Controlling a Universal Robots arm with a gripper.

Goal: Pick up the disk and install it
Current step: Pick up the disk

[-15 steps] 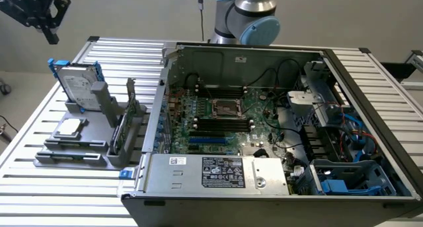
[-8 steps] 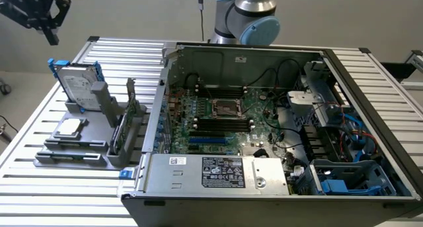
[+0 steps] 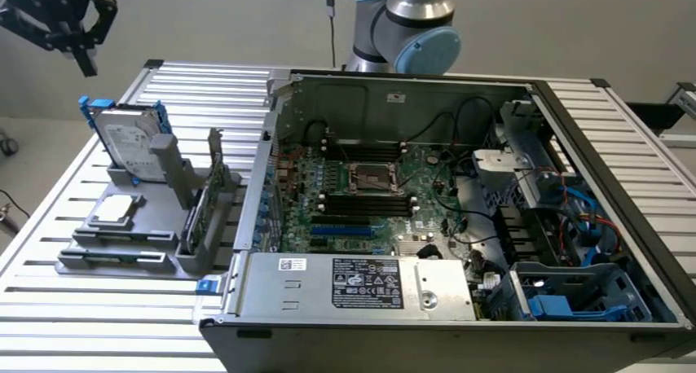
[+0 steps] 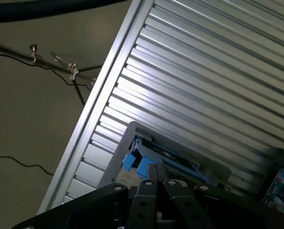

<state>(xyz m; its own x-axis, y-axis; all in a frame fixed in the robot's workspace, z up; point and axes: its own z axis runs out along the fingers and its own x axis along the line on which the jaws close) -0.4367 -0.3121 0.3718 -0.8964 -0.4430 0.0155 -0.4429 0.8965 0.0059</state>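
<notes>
The disk (image 3: 130, 142), silver-grey with a white label and a blue frame, stands upright on edge in a grey holder (image 3: 142, 226) at the exterior view's left. My gripper (image 3: 81, 59) hangs in the air above and a little to the left of it, its black fingers pressed together and holding nothing. In the wrist view the fingertips (image 4: 173, 188) meet, and the disk (image 4: 156, 155) with its blue frame lies beyond them in its grey holder, seen from above.
An open computer case (image 3: 457, 226) with motherboard, cables and a silver power-supply box (image 3: 359, 283) fills the middle and right of the ribbed metal table (image 3: 65, 308). A small silver chip (image 3: 116, 212) lies on the holder. The table's edge and the floor with cables lie close to the disk.
</notes>
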